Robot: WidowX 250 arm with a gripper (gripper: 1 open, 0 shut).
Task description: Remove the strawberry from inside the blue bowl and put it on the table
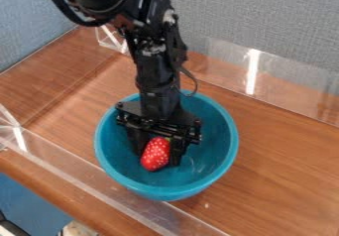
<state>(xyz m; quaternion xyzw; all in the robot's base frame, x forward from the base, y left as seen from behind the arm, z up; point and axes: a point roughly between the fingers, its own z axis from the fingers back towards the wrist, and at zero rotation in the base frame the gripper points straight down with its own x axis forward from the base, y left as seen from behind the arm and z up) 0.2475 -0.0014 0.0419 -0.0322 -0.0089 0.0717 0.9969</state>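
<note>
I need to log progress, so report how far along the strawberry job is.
Done: the gripper is down inside the blue bowl, closed at the strawberry. In hand: apparently the grasp. Left: lifting it out and placing it on the table.

The top of the black robot arm (143, 32) is cut off by the picture's upper edge. The tips of the gripper (159, 153) are too dark and blurry to be made out, and it cannot be told just where the strawberry (157, 155) is touched by them. The green top of the strawberry is mostly hidden by the gripper. Part of the inside of the blue bowl (209, 159) is covered by the gripper too. The wooden table (279, 166) is cut off at the right edge, and 1 part of it is hidden under the bowl.
</note>
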